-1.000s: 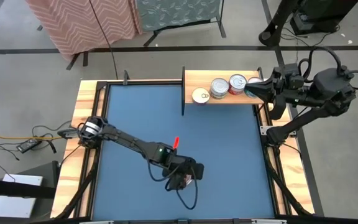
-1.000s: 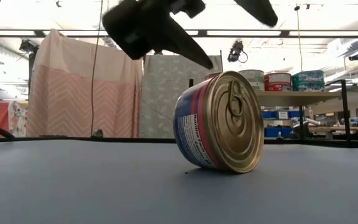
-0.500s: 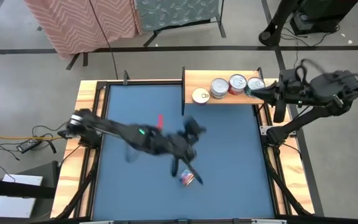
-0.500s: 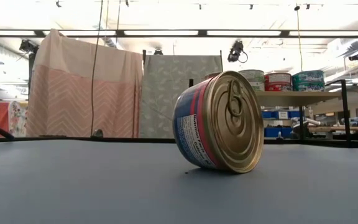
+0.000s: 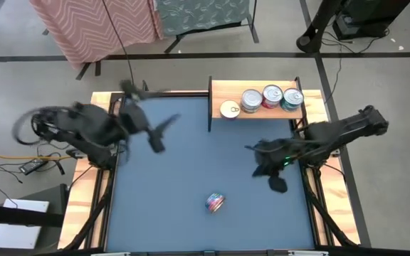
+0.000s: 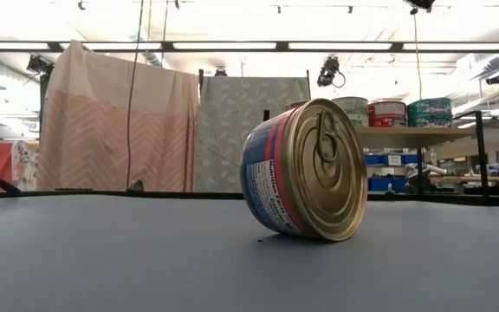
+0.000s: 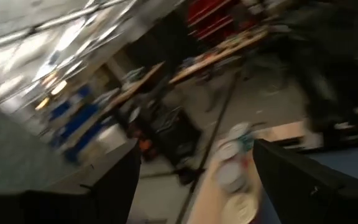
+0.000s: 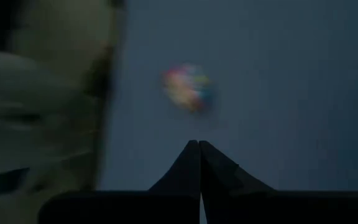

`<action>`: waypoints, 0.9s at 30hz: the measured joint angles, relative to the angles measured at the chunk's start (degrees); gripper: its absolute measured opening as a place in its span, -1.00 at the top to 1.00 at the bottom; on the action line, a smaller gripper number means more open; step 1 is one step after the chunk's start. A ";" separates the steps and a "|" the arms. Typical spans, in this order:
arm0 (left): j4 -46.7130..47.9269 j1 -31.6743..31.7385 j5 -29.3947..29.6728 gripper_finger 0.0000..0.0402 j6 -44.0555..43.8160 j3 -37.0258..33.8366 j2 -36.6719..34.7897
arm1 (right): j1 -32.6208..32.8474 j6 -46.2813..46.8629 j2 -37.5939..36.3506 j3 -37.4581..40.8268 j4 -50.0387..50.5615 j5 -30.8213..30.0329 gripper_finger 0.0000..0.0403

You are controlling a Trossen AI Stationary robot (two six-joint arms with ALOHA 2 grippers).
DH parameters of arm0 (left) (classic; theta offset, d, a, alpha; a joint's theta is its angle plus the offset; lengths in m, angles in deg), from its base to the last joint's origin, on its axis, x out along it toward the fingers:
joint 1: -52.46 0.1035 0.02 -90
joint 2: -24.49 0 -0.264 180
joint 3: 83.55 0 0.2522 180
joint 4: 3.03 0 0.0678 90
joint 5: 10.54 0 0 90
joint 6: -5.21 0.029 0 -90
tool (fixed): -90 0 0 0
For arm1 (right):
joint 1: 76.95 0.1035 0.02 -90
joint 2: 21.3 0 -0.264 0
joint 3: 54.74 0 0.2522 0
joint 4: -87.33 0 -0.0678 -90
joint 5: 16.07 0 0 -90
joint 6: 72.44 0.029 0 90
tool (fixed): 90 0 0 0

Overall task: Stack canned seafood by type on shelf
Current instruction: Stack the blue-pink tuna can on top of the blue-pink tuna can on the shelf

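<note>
One tin of the canned seafood lies tipped on the blue table, resting on the edge of its side wall, its gold lid facing the near edge. Several more tins stand on the shelf at the far right. My left gripper hangs open and empty, high over the table's far left. My right gripper is shut and empty over the table's right half, slanting down toward the tipped tin and well short of it.
Wooden side rails run along the table's left and right edges. Bare blue tabletop lies between the two arms and all round the tipped tin. Cloth-draped screens stand in the room behind the table.
My left gripper, which stood open just above the tipped tin, has risen and swung back to the table's far left, rolling until it points level. My right gripper has left the shelf and come down over the table's right half toward the tin. The tin has kept still.
</note>
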 joint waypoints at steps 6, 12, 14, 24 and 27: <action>12.27 -3.00 5.18 -0.55 -17.50 0.11 -5.49 | -7.96 0.72 3.91 14.06 -23.26 33.36 0.96; 25.82 -3.85 4.99 -0.55 -32.89 0.00 -6.91 | -14.07 3.02 10.84 17.99 -31.00 51.22 0.83; 28.32 -3.86 4.56 -0.55 -35.37 0.02 -6.90 | -16.06 0.10 13.04 16.84 -31.41 53.09 0.74; 27.05 -3.77 1.93 -0.55 -36.50 0.02 -6.20 | -22.39 -13.17 19.88 0.40 -30.55 50.98 0.15; 26.92 -3.78 2.18 -0.55 -36.48 0.00 -6.30 | -21.22 -20.07 21.36 -4.54 -25.39 47.82 -0.01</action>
